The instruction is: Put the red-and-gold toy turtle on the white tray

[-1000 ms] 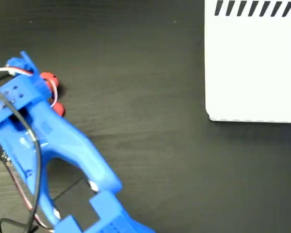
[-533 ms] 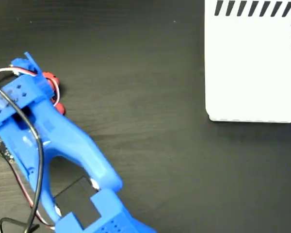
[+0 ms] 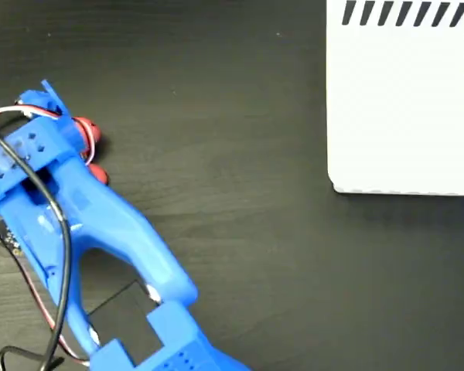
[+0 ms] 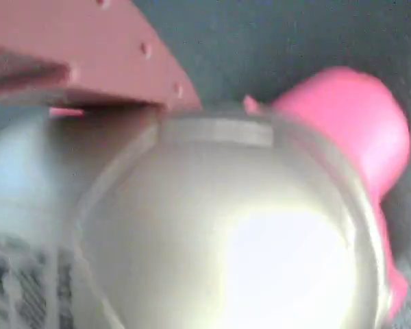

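I seem to be in a hobby robotics lab or maker's workspace. I work on a dark wood-grain bench (image 3: 240, 154), and my arm (image 3: 100, 232) is blue 3D-printed plastic with loose wires (image 3: 58, 255) along it. At the upper right lies a white tray (image 3: 402, 100) with black stripes on its edges.
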`<state>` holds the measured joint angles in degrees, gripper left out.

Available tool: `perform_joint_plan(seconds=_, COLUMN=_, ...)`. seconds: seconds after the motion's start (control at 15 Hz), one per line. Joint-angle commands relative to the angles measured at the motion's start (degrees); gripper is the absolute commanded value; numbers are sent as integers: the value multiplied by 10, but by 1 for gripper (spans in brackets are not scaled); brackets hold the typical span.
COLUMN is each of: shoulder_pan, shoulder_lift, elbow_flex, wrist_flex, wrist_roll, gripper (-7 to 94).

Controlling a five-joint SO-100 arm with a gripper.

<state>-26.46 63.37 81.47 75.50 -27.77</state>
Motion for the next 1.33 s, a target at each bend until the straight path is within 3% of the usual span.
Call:
perform_joint_plan(seconds=0.0, shoulder_pan=4, shoulder_lift=22, elbow_flex=-11, wrist_flex=25, wrist_roll=-4, gripper=0)
perform_joint_plan(seconds=0.33, shoulder_pan=15, shoulder_lift=64, elbow_flex=-33, wrist_flex=50, wrist_roll=4, gripper=0)
perform_joint_plan(seconds=0.73, shoulder_pan=33, shoulder_lift=242, elbow_flex=-194, wrist_flex=184, wrist_roll=63, gripper=0)
perform_joint_plan(seconds=1.0, shoulder_pan=31, shoulder_lift=271, elbow_flex=-193, wrist_flex=208, wrist_roll=69, gripper=0)
perform_joint_plan(seconds=1.27, shoulder_pan=165, shoulder_lift=324, elbow_flex=-233, wrist_flex=207, wrist_roll=78, gripper=0)
